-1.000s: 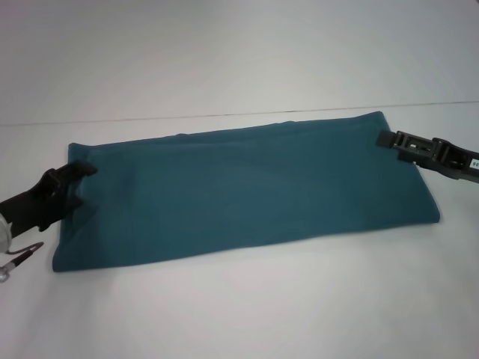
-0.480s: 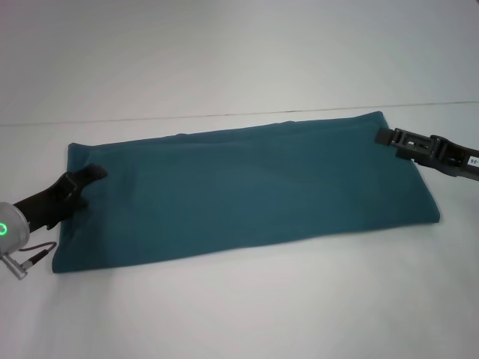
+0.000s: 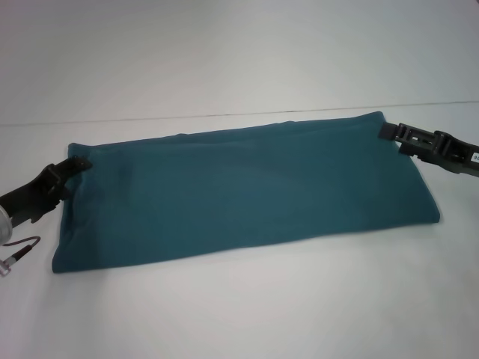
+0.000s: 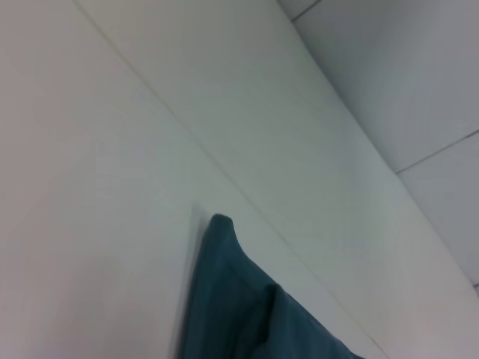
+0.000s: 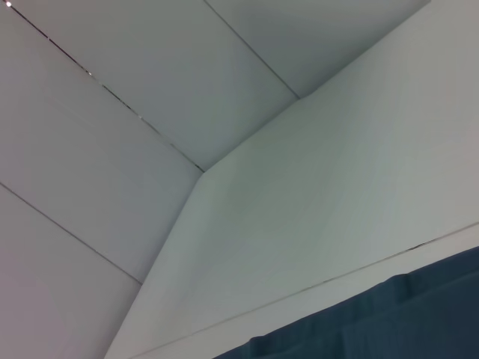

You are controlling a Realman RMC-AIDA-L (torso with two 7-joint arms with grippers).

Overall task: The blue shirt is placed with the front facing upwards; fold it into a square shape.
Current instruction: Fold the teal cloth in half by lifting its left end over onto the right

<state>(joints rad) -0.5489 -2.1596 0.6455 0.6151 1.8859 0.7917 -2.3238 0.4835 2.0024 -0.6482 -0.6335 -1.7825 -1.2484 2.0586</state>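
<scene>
**Head view: shirt down to a long band, square not yet made**

Head view gives me the blue shirt (image 3: 239, 191) already folded into a long flat band on the white worktop (image 3: 239, 314); no lettering, collar or sleeves show. I judge the crosswise folds remain. Its long axis runs left to right, the right end sitting farther from me. My left pincer (image 3: 73, 166) is at the left end's far corner, my right pincer (image 3: 389, 132) at the right end's far corner. Whether either is clenched on cloth, I cannot tell.
</scene>
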